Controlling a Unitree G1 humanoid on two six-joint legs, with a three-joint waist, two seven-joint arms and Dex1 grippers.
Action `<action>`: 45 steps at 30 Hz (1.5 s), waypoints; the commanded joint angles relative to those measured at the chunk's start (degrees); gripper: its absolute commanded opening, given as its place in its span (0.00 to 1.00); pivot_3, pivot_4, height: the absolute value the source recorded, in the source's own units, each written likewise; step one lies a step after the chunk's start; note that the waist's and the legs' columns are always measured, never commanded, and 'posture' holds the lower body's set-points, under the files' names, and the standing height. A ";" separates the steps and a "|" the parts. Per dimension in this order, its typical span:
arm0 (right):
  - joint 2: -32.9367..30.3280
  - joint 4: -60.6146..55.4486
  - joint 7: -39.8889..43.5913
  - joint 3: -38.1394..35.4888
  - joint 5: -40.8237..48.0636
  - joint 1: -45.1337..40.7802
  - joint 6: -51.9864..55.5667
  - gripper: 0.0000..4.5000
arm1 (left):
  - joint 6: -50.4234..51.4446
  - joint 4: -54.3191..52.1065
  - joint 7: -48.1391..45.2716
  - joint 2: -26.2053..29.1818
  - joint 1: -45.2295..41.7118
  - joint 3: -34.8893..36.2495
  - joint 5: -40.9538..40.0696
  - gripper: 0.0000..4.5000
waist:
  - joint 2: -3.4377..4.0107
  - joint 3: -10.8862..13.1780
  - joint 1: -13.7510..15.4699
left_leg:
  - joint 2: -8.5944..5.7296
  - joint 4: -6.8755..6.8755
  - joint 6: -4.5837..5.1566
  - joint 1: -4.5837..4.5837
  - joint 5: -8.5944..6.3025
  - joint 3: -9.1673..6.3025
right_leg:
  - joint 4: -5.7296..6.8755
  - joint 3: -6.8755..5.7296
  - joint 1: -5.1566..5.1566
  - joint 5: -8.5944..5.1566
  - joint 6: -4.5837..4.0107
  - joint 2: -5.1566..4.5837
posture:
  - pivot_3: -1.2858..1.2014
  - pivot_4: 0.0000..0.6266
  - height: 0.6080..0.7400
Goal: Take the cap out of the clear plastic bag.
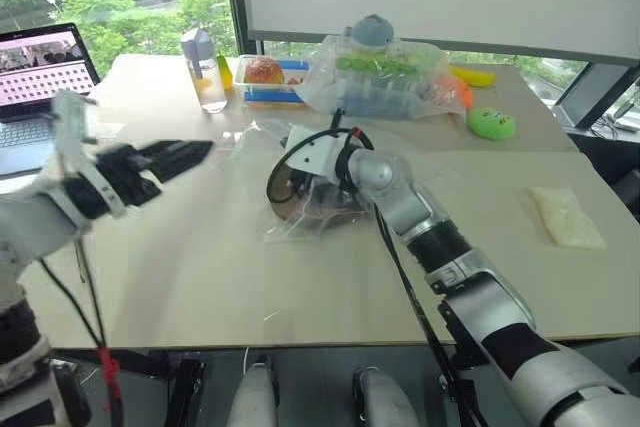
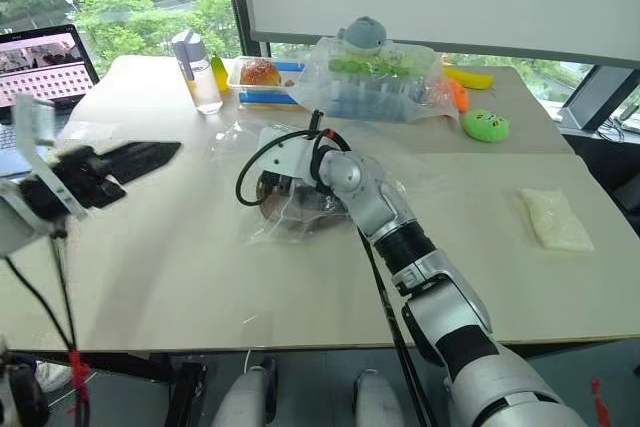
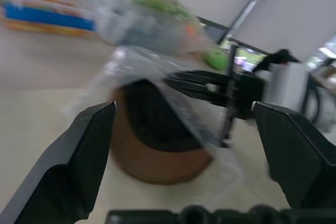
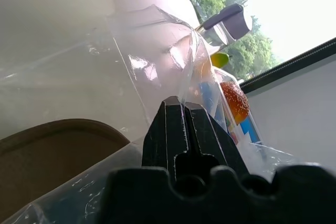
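Brown fabric cap (image 1: 300, 209) inside crinkly clear plastic bag (image 2: 262, 143) on the desk (image 1: 200, 277).
Right pincer (image 4: 184, 109) pinches the bag; left pincer (image 3: 184, 145) gapes wide, empty.

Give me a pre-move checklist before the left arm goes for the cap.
1. Right gripper shut on the clear plastic bag: ok.
2. Left gripper open: ok.
3. Left gripper clear of the bag, off to one side: ok.
4. Cap still inside the bag: ok, not yet out.
5. Bag mouth facing the left gripper: cannot tell.
6. Lumpy bag of toys behind, apart from the work: ok.
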 commanded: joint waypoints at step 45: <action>-1.81 -14.92 4.08 -0.59 0.92 4.43 6.91 0.00 | -21.70 37.79 -8.34 -27.10 -9.94 -19.37 36.32 0.99 | -0.02 -0.02 1.05 | 0.01 0.49 0.00 0.10 0.02 -0.03 | 0.04 0.05 0.36 0.15 0.25 0.11 | 0.52 0.24 1.00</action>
